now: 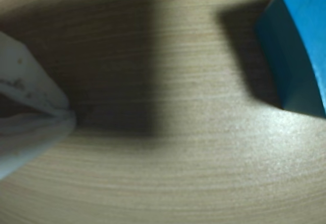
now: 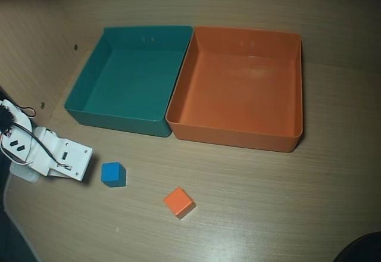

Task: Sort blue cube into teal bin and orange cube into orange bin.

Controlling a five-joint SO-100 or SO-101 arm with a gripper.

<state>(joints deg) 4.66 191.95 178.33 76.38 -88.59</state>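
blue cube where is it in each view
Wrist view: blue cube at the upper right edge, partly cut off, on the wood table.
Overhead view: blue cube lower left, just right of the arm, in front of the teal bin.
Shared landmark: the table's wood grain.

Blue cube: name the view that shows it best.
The overhead view: the blue cube sits whole on the table, between the arm and the orange cube. The wrist view crops it at the right edge.

Blue cube (image 2: 113, 174) and orange cube (image 2: 179, 202) on table, both bins empty
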